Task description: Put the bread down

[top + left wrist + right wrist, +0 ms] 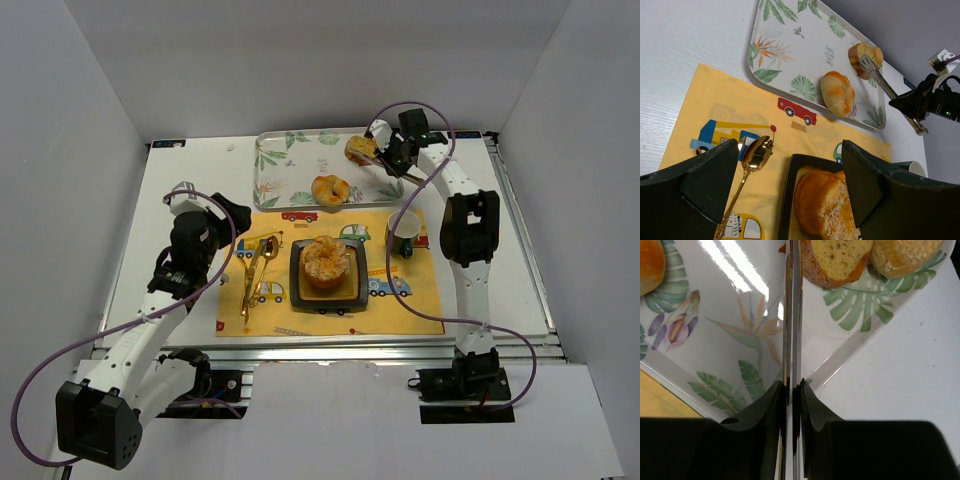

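A cut piece of bread [358,149] [835,257] lies in the far right corner of the leaf-print tray [283,160]. My right gripper [398,158] [792,386] is shut on metal tongs [792,315] [879,79]. Their blades are pressed nearly together, and their tips reach the left edge of that piece. A round roll [330,189] [837,93] sits at the tray's near edge. A sugared bun [326,260] [827,205] rests on the black square plate [354,285]. My left gripper [790,185] hangs open above the placemat, left of the plate, holding nothing.
A yellow placemat [410,300] with car prints lies under the plate. Gold cutlery [255,272] lies on its left side, and a gold spoon [756,152] shows between my left fingers. A green cup [404,232] stands at the mat's right edge. White walls close in the table.
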Robot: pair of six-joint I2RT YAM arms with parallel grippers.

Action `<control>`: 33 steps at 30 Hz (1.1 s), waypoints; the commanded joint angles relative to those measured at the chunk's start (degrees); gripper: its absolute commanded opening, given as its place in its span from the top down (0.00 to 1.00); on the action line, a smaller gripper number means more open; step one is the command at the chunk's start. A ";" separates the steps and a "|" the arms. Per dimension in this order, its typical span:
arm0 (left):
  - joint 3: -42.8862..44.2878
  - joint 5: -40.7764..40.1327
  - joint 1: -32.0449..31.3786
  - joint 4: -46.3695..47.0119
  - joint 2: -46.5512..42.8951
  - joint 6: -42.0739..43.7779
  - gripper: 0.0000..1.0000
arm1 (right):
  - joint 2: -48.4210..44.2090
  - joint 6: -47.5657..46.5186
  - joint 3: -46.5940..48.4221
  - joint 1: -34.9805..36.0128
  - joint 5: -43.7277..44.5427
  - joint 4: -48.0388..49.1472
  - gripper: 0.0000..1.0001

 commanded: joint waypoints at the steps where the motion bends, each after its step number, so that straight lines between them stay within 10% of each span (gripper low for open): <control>1: -0.32 -0.33 0.46 0.39 -1.47 0.10 0.08 | -1.59 -0.23 2.28 -0.57 -3.10 -2.28 0.92; 22: 0.04 -0.41 0.63 -0.14 -3.05 0.02 0.08 | -17.68 8.74 -9.05 -4.80 -21.56 -2.28 1.00; 33: -0.40 -0.33 0.72 0.21 -3.67 0.10 0.08 | -42.00 -1.70 -33.89 -2.17 -36.86 -13.70 1.00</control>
